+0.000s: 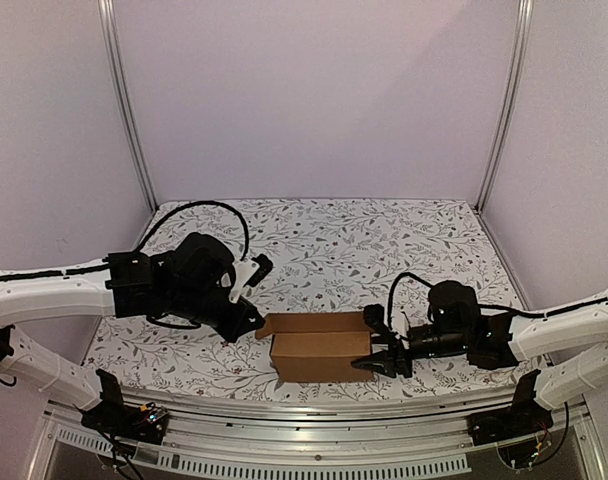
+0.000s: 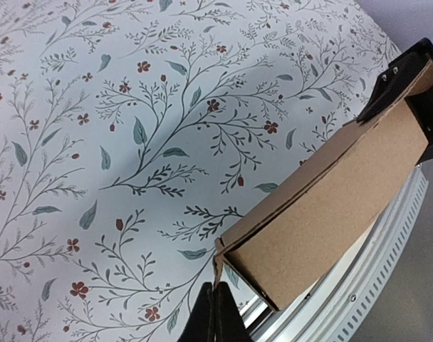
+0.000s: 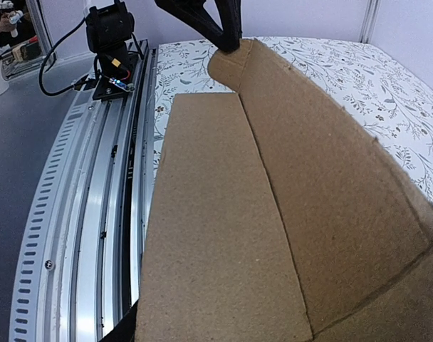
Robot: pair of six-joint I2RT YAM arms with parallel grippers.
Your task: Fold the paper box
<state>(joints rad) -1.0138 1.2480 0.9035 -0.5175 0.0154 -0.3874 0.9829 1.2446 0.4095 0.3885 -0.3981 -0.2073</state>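
Lab booth: white panels (image 1: 314,90), aluminium posts (image 1: 124,100).

Cardboard box (image 1: 319,352): plain brown, unprinted. Tablecloth (image 1: 384,240): white, printed all over with thin dark branches, grey-green leaves, small dark red flowers. Left arm (image 1: 54,290), right arm (image 1: 569,330): white shells. Left gripper (image 1: 256,325), right gripper (image 1: 377,345): black. Walls (image 1: 314,90): plain pale lilac-grey. Rail (image 1: 284,440): silver.
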